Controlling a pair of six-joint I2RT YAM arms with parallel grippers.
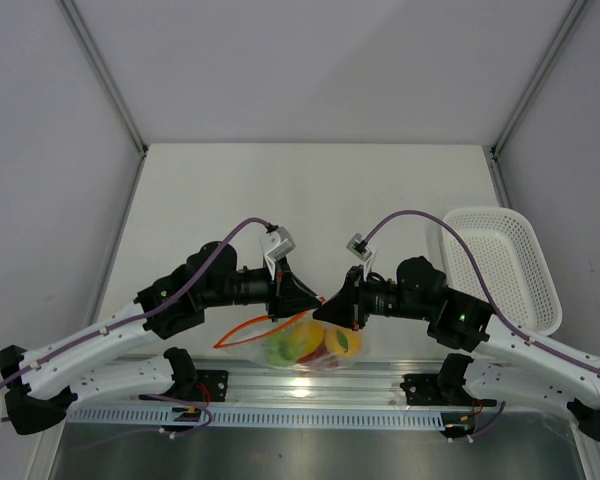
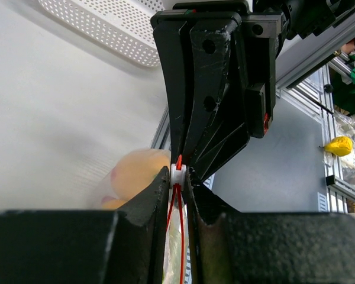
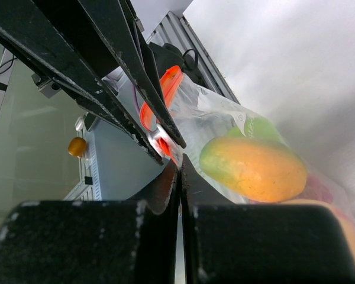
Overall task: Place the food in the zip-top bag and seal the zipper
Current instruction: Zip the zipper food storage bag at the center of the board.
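Observation:
The clear zip-top bag (image 1: 263, 337) hangs between my two grippers above the table's near edge, with the food inside: a lime green fruit (image 1: 283, 348), a yellow-orange one (image 1: 342, 342) and red ones below. My left gripper (image 1: 313, 297) is shut on the zipper's white tab (image 2: 177, 175), and the orange-red zipper (image 2: 182, 236) runs back between its fingers. My right gripper (image 1: 329, 305) is shut on the bag's edge right beside the tab (image 3: 157, 136). In the right wrist view the yellow-orange fruit (image 3: 254, 168) presses against the plastic, and the zipper (image 3: 165, 89) loops away, still parted.
The white mesh basket (image 1: 500, 265) lies at the right, empty, and shows in the left wrist view (image 2: 106, 23). The aluminium rail (image 1: 310, 385) runs along the near edge, below the bag. A spare yellow fruit (image 2: 338, 145) lies off the table.

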